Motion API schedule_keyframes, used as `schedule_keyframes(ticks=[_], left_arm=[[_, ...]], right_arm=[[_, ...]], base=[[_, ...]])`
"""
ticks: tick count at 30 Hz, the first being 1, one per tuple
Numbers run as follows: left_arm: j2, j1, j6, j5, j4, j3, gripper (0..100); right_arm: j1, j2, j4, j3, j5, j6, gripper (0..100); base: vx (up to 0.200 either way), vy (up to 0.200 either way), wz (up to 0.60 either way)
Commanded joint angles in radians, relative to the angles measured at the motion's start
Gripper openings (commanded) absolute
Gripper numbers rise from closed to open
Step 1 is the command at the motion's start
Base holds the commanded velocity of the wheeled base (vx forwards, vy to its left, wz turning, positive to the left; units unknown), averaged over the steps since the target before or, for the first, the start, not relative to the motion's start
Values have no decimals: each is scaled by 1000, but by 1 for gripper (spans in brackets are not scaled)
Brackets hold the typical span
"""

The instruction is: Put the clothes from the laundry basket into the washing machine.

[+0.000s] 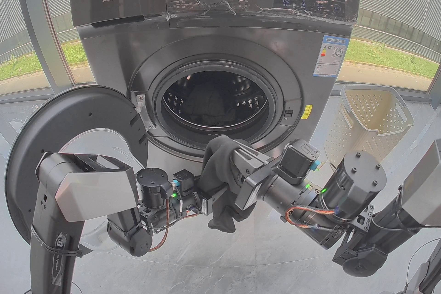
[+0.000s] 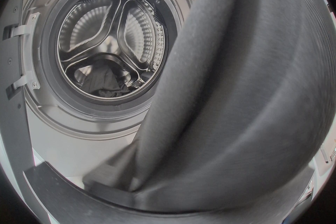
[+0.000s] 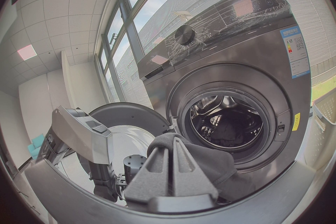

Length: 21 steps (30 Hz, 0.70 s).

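A dark grey garment (image 1: 220, 180) hangs in front of the washing machine (image 1: 211, 56), just below its open porthole (image 1: 216, 102). My right gripper (image 1: 236, 157) is shut on the garment's top; in the right wrist view its closed fingers (image 3: 157, 172) press together with the cloth (image 3: 210, 161) bunched around their tips. My left gripper (image 1: 205, 203) sits against the garment's lower left side, buried under the cloth. The same garment (image 2: 245, 95) looms close in the left wrist view. Dark clothes (image 2: 103, 83) lie in the drum (image 3: 227, 126). The laundry basket (image 1: 372, 120) stands right of the machine.
The round door (image 1: 69, 125) is swung wide open on the machine's left, close behind my left arm. Glass walls surround the machine. Grey floor (image 1: 257, 258) lies below the arms.
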Motion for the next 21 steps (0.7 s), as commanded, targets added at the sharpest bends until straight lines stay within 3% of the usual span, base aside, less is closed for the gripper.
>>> schedule_keyframes(ticks=[1,5,12,17,21], left_arm=[[-35,-10,3,-6,-8,10,0],[-92,-25,-8,-29,-9,36,0],[-301,-25,-11,-144,-9,252,0],[-449,-13,-12,-218,-9,422,0],[-521,5,-21,-256,-8,476,0]], right_arm=[[-29,11,1,-22,4,0,0],[-51,28,1,-65,12,2,0],[-174,136,-1,-191,16,3,0],[-230,203,-1,-209,13,3,0],[-243,249,-1,-211,13,5,0]], base=[[0,0,0],[0,0,0],[0,0,0],[0,0,0],[0,0,0]])
